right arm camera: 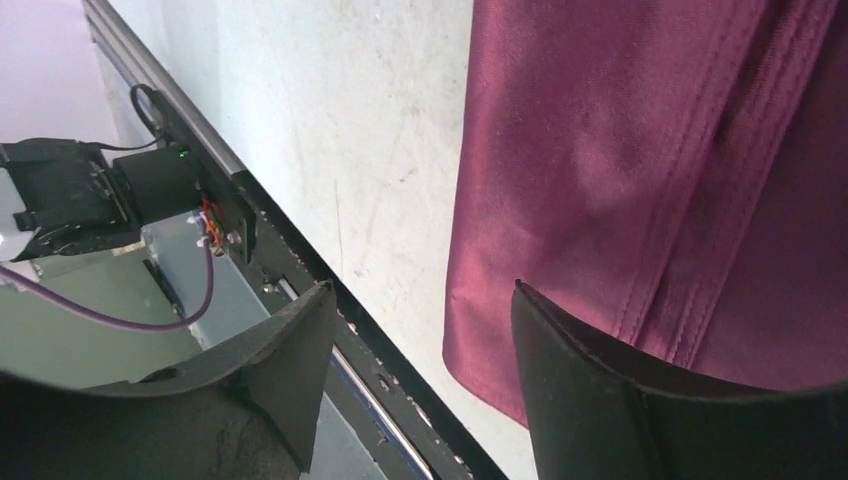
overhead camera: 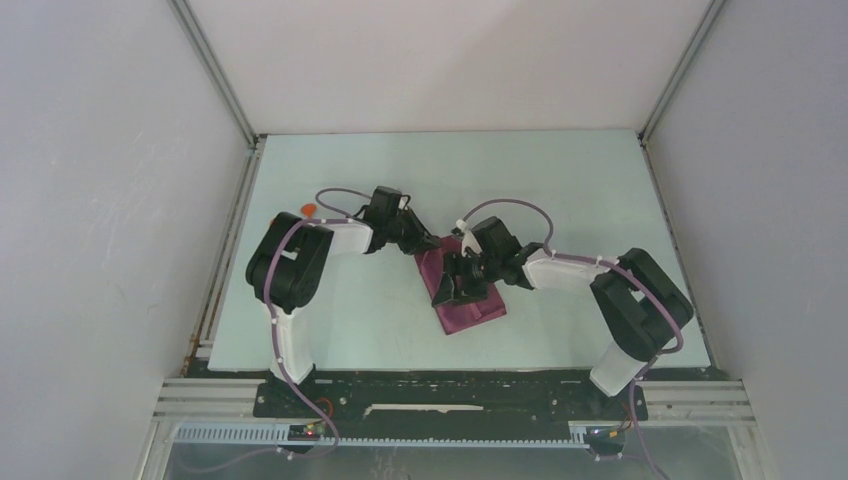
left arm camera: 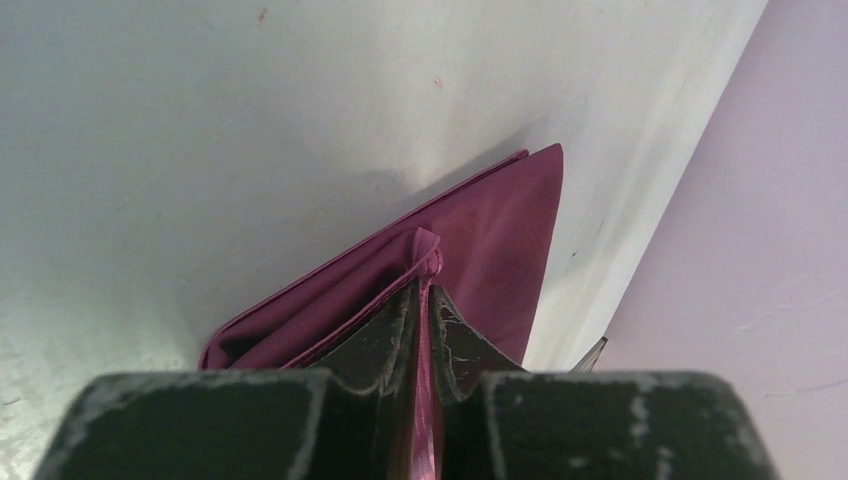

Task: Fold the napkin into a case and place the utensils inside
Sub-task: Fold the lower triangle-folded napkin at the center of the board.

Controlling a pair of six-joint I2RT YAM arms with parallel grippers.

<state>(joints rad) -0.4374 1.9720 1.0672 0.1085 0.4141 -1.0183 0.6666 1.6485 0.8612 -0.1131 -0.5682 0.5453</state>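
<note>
From above, the napkin point(overhead camera: 472, 312) lies folded into a narrow strip in the middle of the tabletop point(overhead camera: 560, 190). Its long axis runs away from the arm bases, and the far end leans a little to the left. The left fingers point(overhead camera: 425, 243) sit at that far end, and the right fingers point(overhead camera: 462, 283) hover over the strip's middle. One orange utensil point(overhead camera: 309, 209) shows at the far left, by the left arm's elbow and well apart from the cloth. The left arm is plainly the nearer one to it. Nothing orange shows in or on the folded cloth, so the pouch looks empty and filling it is not yet done.

In the left wrist view, the left fingers point(left arm camera: 408, 322) are pressed together on a small pinch of the napkin point(left arm camera: 500, 225) at its edge. The layers fan away ahead of them.

In the right wrist view, the right fingers point(right arm camera: 590, 375) stand wide apart with nothing between them. The napkin point(right arm camera: 640, 150) lies flat ahead and off to one side, its corner just past one fingertip. The near edge of the tabletop point(right arm camera: 330, 120) runs below.
</note>
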